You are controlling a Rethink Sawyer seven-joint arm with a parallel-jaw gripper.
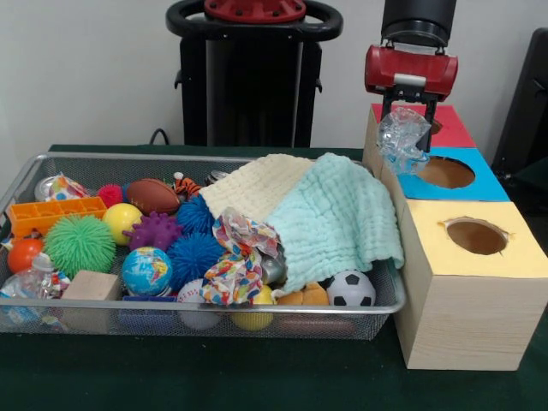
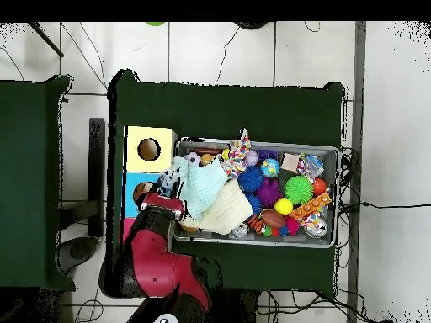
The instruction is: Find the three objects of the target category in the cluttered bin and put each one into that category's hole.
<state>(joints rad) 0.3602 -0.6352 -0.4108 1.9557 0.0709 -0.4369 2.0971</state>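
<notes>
My gripper (image 1: pixel 410 118) hangs over the row of wooden boxes, shut on a crumpled clear plastic piece (image 1: pixel 402 139). The plastic dangles just left of the blue-topped hole (image 1: pixel 445 172), by the border with the red-topped box (image 1: pixel 447 127). The yellow-topped hole (image 1: pixel 476 235) lies nearest the camera. From overhead, the plastic (image 2: pixel 171 178) sits at the blue box's edge (image 2: pixel 133 187) beside the bin, with the gripper (image 2: pixel 165 200) under the red arm. More clear crinkled plastic lies in the bin's front-left corner (image 1: pixel 32 280) and back-left corner (image 1: pixel 56 187).
The wire mesh bin (image 1: pixel 214 321) holds several balls, spiky toys, an orange tray (image 1: pixel 53 214), a wooden block (image 1: pixel 90 287) and a patterned rag (image 1: pixel 237 257). A cream cloth (image 1: pixel 257 184) and a mint cloth (image 1: pixel 338 218) cover its right part beside the boxes.
</notes>
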